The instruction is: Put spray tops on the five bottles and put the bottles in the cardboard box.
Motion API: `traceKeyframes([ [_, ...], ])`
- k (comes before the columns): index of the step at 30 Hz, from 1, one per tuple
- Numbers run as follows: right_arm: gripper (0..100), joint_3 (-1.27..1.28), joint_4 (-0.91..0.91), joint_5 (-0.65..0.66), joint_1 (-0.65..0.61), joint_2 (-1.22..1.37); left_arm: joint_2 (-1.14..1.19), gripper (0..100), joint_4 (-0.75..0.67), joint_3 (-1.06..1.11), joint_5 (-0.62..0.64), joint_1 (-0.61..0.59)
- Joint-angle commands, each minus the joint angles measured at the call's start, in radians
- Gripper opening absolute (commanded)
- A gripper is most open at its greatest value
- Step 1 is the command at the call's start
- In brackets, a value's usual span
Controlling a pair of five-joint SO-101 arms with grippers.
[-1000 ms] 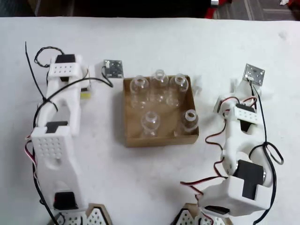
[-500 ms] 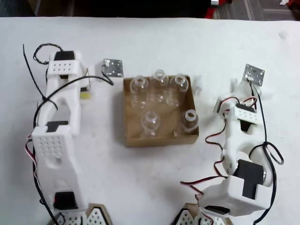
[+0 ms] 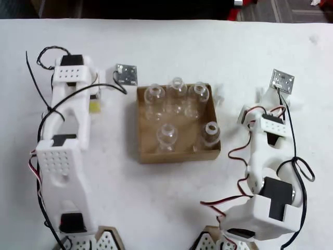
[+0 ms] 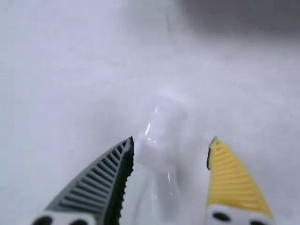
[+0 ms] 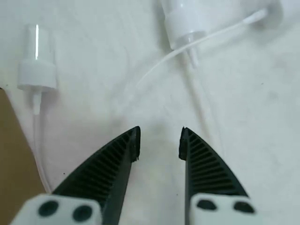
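Observation:
Several clear bottles (image 3: 177, 86) stand upright with bare necks in the cardboard box (image 3: 177, 153) at the table's middle. My left gripper (image 4: 169, 150) is open, its grey and yellow fingers on either side of a white spray top (image 4: 159, 138) that lies on the white table; a gap shows at the yellow finger. The left arm (image 3: 70, 99) is left of the box. My right gripper (image 5: 158, 140) is open over bare table. Beyond it lie three spray tops with thin tubes, one (image 5: 36, 70) near the box's edge (image 5: 4, 140) and two (image 5: 187, 23) farther off.
The right arm (image 3: 268, 135) stands right of the box, with red and black cables looping beside it. Two small metal plates (image 3: 126, 74) (image 3: 282, 80) sit near the grippers. The far half of the white table (image 3: 208, 41) is open.
The left arm has shifted a little toward the table's far side, and its yellow finger shows more. The right arm and the bottles have not moved.

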Motion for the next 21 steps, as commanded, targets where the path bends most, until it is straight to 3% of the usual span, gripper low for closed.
traceKeyframes([
  [1,11.5,-0.040,-0.018,0.008,0.007,-0.007,0.042,24,-0.037,-0.060,-0.014,0.025],
  [8,11.5,-0.040,-0.018,0.008,0.007,-0.007,0.122,24,-0.021,-0.118,-0.020,0.044],
  [11,11.5,-0.040,-0.019,0.008,0.007,-0.007,0.150,24,0.051,-0.184,-0.035,0.041],
  [17,11.5,-0.040,-0.021,0.008,0.007,-0.007,0.217,7,0.183,-0.330,-0.101,0.035],
  [21,11.5,-0.040,-0.021,0.008,0.007,-0.007,0.263,2,0.233,-0.416,-0.104,0.035],
])
